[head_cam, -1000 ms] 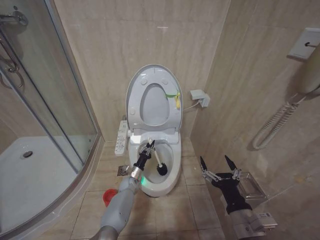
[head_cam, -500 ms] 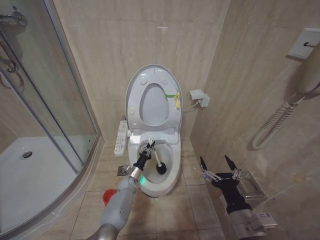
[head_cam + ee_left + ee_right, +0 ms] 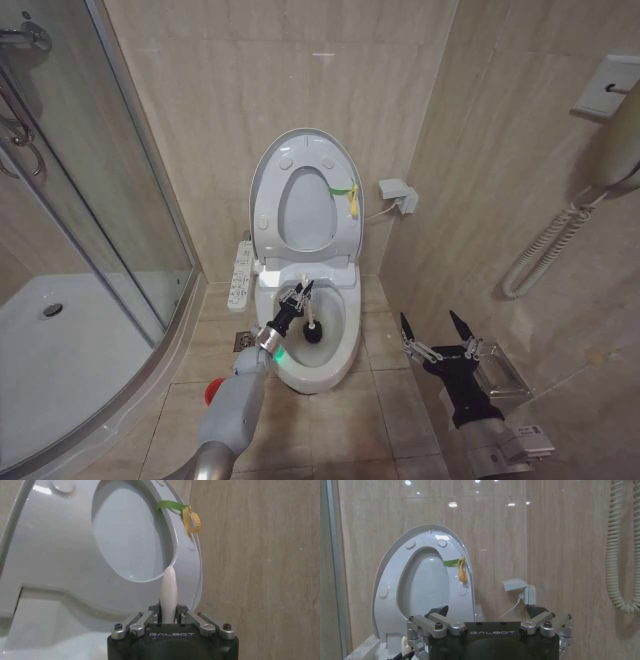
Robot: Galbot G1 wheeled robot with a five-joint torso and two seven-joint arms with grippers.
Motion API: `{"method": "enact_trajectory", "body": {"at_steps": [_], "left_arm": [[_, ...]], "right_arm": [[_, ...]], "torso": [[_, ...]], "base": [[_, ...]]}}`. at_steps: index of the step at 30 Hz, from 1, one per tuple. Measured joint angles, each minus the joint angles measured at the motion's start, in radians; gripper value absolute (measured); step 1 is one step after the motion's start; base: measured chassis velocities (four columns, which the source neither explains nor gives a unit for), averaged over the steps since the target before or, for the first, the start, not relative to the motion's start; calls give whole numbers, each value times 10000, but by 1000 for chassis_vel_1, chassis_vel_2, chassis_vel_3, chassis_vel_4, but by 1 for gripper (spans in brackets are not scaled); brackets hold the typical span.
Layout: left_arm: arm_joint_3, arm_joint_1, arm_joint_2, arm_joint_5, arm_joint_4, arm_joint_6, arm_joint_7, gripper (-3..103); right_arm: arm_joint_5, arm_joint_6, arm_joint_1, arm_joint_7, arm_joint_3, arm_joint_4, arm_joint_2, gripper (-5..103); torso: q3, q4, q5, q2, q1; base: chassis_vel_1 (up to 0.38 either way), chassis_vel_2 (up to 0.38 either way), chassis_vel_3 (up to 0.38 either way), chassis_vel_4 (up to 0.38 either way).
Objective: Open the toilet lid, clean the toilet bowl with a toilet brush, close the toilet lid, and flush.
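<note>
The toilet lid stands raised against the back wall with the ring seat up against it, and a yellow-green tag hangs at its edge. Below lies the open toilet bowl. My left gripper is over the bowl, shut on the white handle of the toilet brush, whose black head is down inside the bowl. The left wrist view shows the handle clamped between the fingers, with the lid behind. My right gripper hangs open and empty to the right of the toilet, facing the lid.
A glass shower enclosure and its white tray are on the left. A red holder cup sits on the floor by my left arm. A control panel, a wall box and a corded handset surround the toilet.
My left gripper has shifted the brush a little to the left, so the black head has moved slightly leftward inside the bowl. The right arm has stayed still.
</note>
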Motion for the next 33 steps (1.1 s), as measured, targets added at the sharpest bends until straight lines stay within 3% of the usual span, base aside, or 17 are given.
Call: {"method": "enact_trajectory", "body": {"at_steps": [6, 8, 11, 12, 15, 16, 20, 27, 33], "left_arm": [[-281, -63, 11, 756, 575, 104, -26, 20], [-306, -27, 52, 666, 646, 219, 42, 20], [60, 322, 274, -999, 212, 558, -4, 20], [60, 322, 274, -999, 212, 558, -4, 20], [238, 237, 261, -2761, -85, 538, 46, 20], [238, 237, 261, -2761, -85, 538, 46, 20], [311, 26, 50, -4460, -420, 706, -13, 20], [242, -18, 1, -5506, -370, 941, 233, 20], [196, 49, -5, -5476, 133, 1065, 425, 20]], "right_arm": [[0, 0, 0, 0, 0, 0, 0, 100], [0, 0, 0, 0, 0, 0, 1, 100], [0, 0, 0, 0, 0, 0, 0, 100], [0, 0, 0, 0, 0, 0, 0, 100], [0, 0, 0, 0, 0, 0, 0, 100], [0, 0, 0, 0, 0, 0, 0, 100], [0, 0, 0, 0, 0, 0, 0, 100], [0, 0, 0, 1, 0, -1, 0, 100], [0, 0, 0, 0, 0, -1, 0, 100]], "torso": [[-1, -2, 0, 1, 0], [-2, 0, 2, 1, 0], [-1, 9, 3, 0, 0], [-1, 9, 3, 0, 0], [0, -2, -2, 0, 0], [0, -2, -2, 0, 0], [0, -5, 0, 0, 0], [0, 2, 0, 0, 0], [0, 1, 1, 1, 0]], "base": [[0, 0, 0, 0], [0, 0, 0, 0], [0, 0, 0, 0], [0, 0, 0, 0], [0, 0, 0, 0], [0, 0, 0, 0], [0, 0, 0, 0], [0, 0, 0, 0], [0, 0, 0, 0]]}}
